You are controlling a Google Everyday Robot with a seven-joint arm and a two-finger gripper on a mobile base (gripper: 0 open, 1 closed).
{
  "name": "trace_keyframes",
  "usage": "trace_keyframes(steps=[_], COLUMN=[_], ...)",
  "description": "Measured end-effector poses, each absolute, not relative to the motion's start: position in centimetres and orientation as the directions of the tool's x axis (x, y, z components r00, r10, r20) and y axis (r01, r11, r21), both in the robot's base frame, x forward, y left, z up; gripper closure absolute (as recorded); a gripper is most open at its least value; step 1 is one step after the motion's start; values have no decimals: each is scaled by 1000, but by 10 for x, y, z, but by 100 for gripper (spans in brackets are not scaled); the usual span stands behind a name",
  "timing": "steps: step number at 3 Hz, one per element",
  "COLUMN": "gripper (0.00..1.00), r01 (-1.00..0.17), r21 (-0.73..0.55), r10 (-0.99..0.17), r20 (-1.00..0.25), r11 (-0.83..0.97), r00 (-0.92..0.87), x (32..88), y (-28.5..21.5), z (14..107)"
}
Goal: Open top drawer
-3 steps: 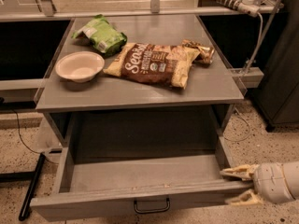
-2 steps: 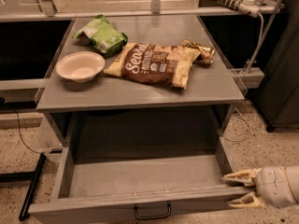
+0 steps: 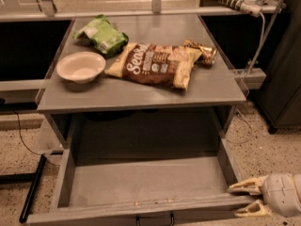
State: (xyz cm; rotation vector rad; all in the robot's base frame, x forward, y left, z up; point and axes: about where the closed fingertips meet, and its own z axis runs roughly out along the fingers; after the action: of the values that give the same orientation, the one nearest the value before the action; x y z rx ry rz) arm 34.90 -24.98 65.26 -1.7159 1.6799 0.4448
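Observation:
The top drawer [image 3: 141,182] of the grey cabinet stands pulled far out toward the camera, and its shallow grey tray is empty. Its front panel is cut off by the bottom edge; only the top of the small black loop handle [image 3: 154,218] shows. My gripper [image 3: 242,199] is at the bottom right, on the drawer's front right corner. Its two pale fingers point left and are closed on the drawer's front edge.
On the cabinet top [image 3: 216,91] lie a white bowl [image 3: 81,66], a green bag [image 3: 101,34] and a brown chip bag [image 3: 157,62]. A black pole [image 3: 32,188] leans on the speckled floor at the left. A grey shelf with cables [image 3: 254,74] stands at the right.
The drawer has come a little further out toward the camera. My gripper has shifted slightly down and right at the drawer's front right corner.

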Motion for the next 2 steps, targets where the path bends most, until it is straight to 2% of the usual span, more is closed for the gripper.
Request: trace_keyframes(steps=[2], gripper=[100], r01=[-970], r21=[-230], r10=[-734], r20=[-672], r11=[78], r00=[100], x=[339], y=[-251], z=[655])
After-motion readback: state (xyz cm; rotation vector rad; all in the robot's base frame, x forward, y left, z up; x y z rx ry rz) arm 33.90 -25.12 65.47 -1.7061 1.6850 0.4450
